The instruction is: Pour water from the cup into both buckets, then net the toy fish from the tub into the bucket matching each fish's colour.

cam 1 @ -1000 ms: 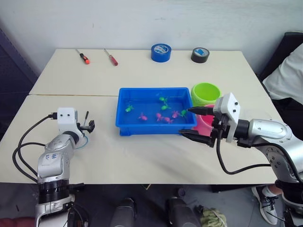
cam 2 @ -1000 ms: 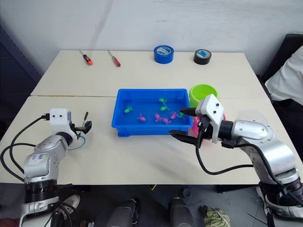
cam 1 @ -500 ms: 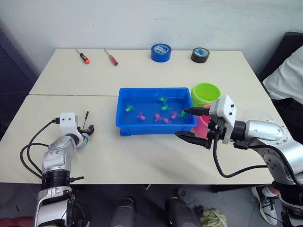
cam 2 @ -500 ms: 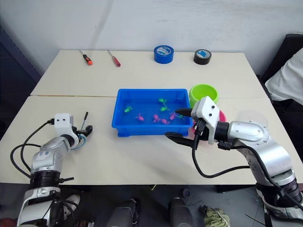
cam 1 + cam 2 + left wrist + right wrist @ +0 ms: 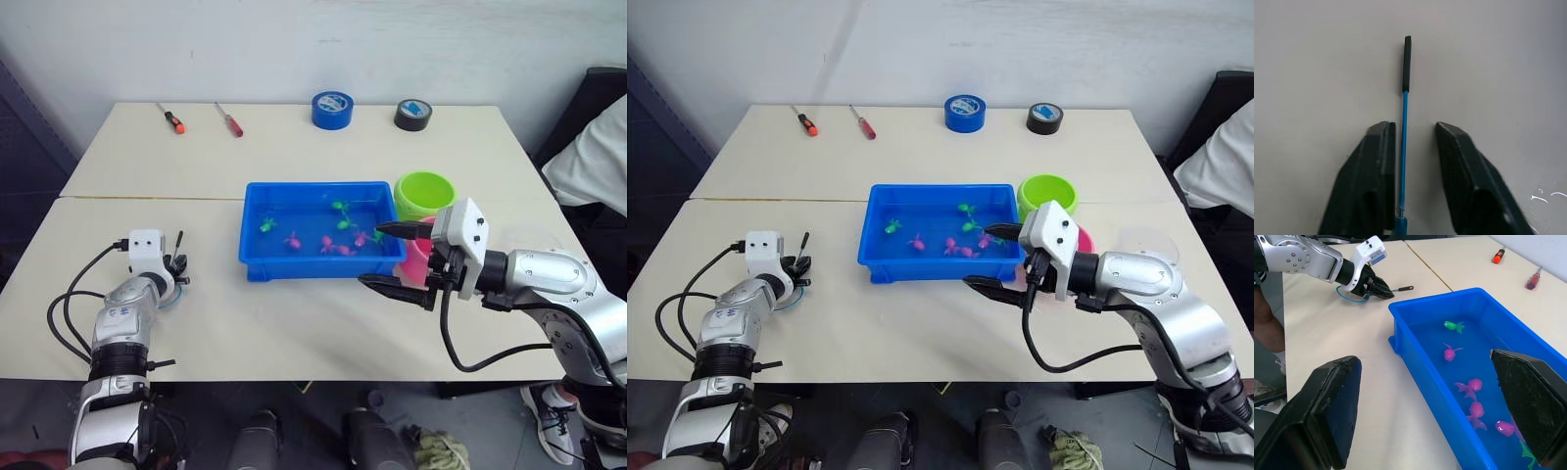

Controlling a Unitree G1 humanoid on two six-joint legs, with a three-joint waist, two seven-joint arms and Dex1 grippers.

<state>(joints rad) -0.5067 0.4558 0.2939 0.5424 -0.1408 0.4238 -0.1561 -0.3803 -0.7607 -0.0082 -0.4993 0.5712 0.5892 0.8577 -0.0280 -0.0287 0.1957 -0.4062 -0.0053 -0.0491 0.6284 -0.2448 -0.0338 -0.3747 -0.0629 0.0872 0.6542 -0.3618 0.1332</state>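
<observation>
The blue tub point(image 5: 313, 185) holds water with pink fish point(image 5: 291, 240) and green fish point(image 5: 265, 224). To its right stand the lime green bucket point(image 5: 425, 194) and the pink bucket point(image 5: 419, 257), the pink one partly behind my right gripper point(image 5: 372, 253). That gripper hangs wide open and empty by the tub's near right corner. The clear cup point(image 5: 1148, 245) sits behind the right arm. The net point(image 5: 1403, 122) lies on the table at the left. My left gripper point(image 5: 1410, 128) straddles its thin stick, fingers point(image 5: 1378, 166) narrowed but still a little apart.
Two red-handled screwdrivers point(image 5: 173, 119) point(image 5: 230, 119), a blue tape roll point(image 5: 333, 108) and a black tape roll point(image 5: 413, 114) lie along the far edge. A seam point(image 5: 147, 197) joins the two tables. A person's white sleeve point(image 5: 598, 157) is at the right.
My left gripper has come down over the net's stick and its fingers have narrowed around it. The right gripper has drifted slightly left, still open.
</observation>
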